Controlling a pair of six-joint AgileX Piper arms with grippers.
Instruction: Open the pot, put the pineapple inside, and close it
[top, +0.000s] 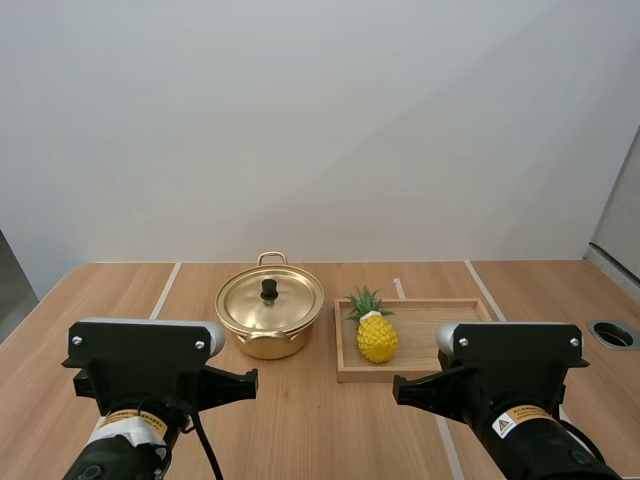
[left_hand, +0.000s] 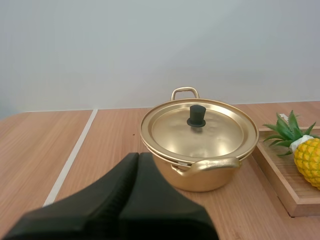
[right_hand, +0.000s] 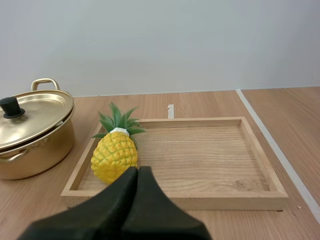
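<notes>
Gold pot (top: 268, 343) sits lidded, with the pineapple (top: 376, 336) in the tray (top: 445, 330) beside it. Left gripper (left_hand: 138, 156) and right gripper (right_hand: 138, 170) have fingers together, empty. Spread the 2 left fingers, centre on the knob (left_hand: 196, 115), and lift vertically.

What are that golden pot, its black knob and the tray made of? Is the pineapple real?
The pot looks like thin metal, polished gold: it mirrors light. Its knob is matt black, probably plastic. The tray is pale bare wood, grain showing. The pineapple seems a plastic toy: even, glossy yellow.
</notes>
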